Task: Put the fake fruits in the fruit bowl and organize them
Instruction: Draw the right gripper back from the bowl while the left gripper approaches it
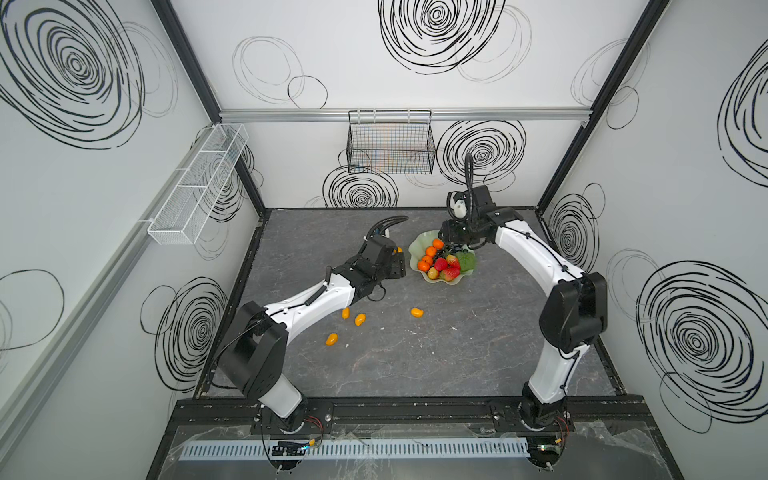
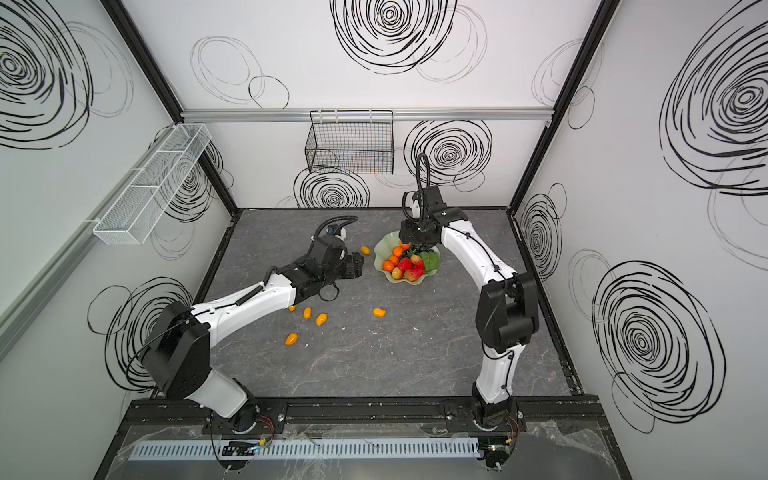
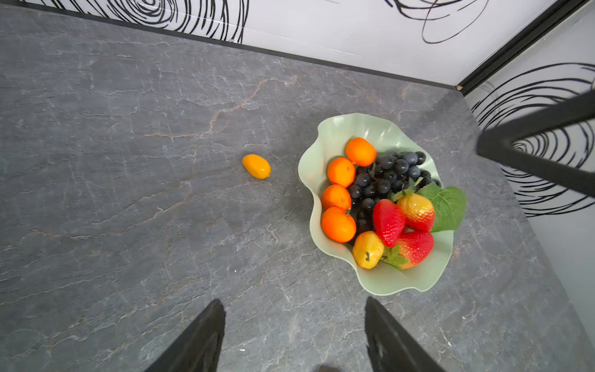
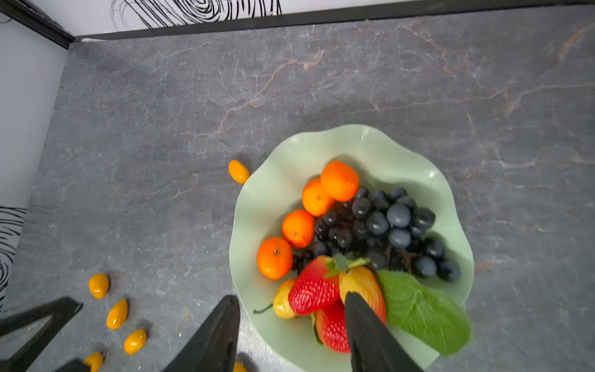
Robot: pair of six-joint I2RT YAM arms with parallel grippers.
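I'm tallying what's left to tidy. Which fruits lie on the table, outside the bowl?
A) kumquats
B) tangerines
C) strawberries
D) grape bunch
A: only small oval kumquats lie on the table; the tangerines, strawberries and grape bunch all sit in the fruit bowl.

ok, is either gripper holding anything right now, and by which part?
Nothing held: left gripper is open over the table; right gripper is open above the fruit bowl, strawberries lying under its gap, none clamped.
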